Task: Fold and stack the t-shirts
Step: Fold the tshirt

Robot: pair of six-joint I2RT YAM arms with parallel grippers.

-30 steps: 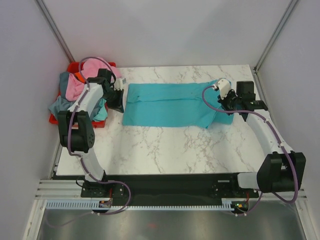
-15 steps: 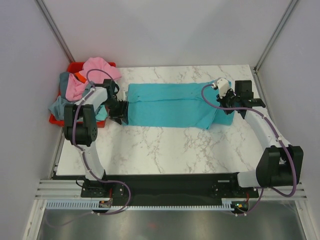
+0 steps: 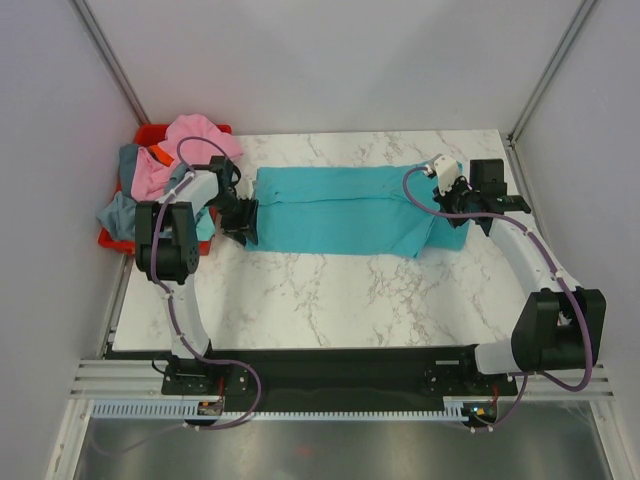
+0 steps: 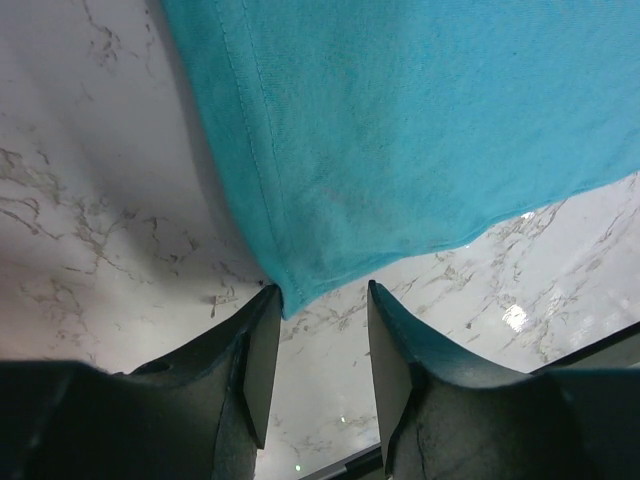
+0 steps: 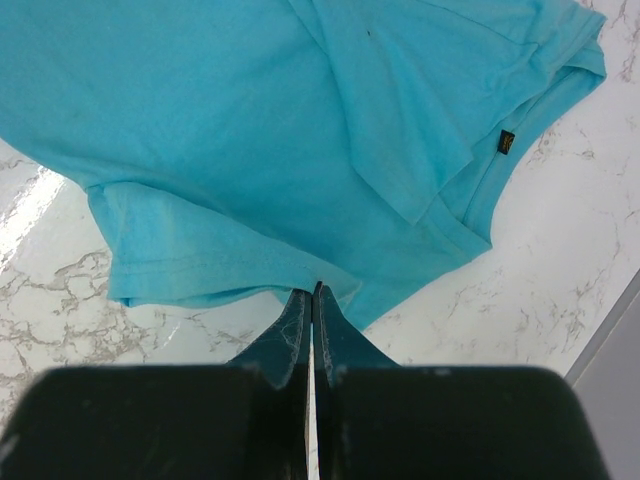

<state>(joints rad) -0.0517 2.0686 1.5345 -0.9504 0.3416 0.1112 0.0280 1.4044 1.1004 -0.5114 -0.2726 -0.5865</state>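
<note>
A bright teal t-shirt (image 3: 340, 210) lies flat across the far half of the marble table, folded into a long band. My left gripper (image 3: 245, 222) is at its near left corner. In the left wrist view the gripper (image 4: 320, 297) is open, with the shirt's corner (image 4: 290, 290) just at the tip of the left finger. My right gripper (image 3: 455, 212) is at the shirt's right end. In the right wrist view the gripper (image 5: 313, 292) is shut, pinching the shirt's hem (image 5: 250, 120).
A red bin (image 3: 150, 131) at the table's far left holds a heap of other t-shirts: pink (image 3: 195, 135), grey-blue (image 3: 115, 210), one with an orange patch (image 3: 160, 155). White walls stand close on the left, right and back. A small dark label (image 5: 507, 140) sits near the collar.
My left gripper has come down from just above the near part of the shirt's left edge to its near left corner. The shirt's left edge has not visibly moved. The right gripper has barely moved.
</note>
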